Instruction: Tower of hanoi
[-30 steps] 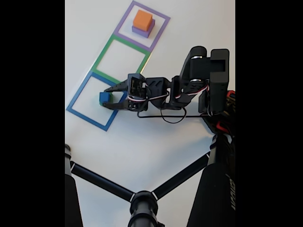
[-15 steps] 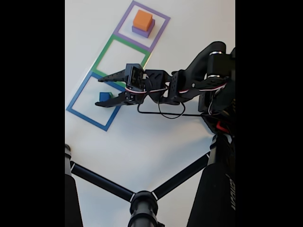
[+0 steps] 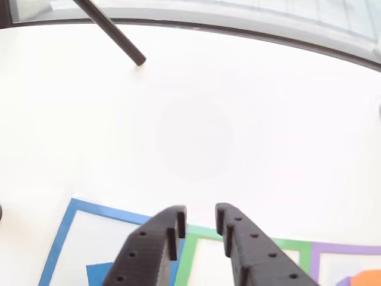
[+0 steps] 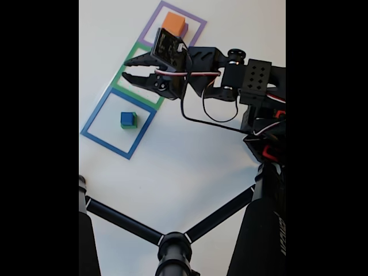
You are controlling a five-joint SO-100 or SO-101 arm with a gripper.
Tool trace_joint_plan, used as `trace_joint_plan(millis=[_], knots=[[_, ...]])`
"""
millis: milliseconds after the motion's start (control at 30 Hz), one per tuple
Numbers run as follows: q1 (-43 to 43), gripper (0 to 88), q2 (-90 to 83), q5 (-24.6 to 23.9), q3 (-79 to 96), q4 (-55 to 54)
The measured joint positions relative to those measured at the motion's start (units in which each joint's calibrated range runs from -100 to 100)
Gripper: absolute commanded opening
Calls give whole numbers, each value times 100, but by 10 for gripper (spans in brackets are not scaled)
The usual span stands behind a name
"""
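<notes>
the gripper point(image 4: 127, 69) hangs over the green square point(image 4: 122, 75), jaws slightly apart and empty — the blue cube point(image 4: 127, 119) sits on a green cube inside the blue square point(image 4: 92, 121); no readable writing.

Small blue cube point(image 4: 127, 119) inside blue square outline point(image 4: 92, 120) (on a green cube)

Desk point(image 4: 190, 167): plain white, matte, evenly and brightly lit, nearly washed out in the other view. Black tripod legs point(image 4: 123, 221) cross its lower part in the fixed view. Far desk edge point(image 3: 268, 39) dark, curved; pale, blurred surface beyond.
</notes>
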Motion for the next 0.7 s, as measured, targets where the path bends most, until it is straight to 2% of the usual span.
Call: trace_joint_plan(millis=[200, 367, 533, 700], knots=[[807, 0, -236, -198, -2461, 3378], [1498, 0, -295, -234, -4365, 5498], [2142, 0, -447, -234, -5613, 6642], [2996, 0, -549, 18, -5967, 7037]])
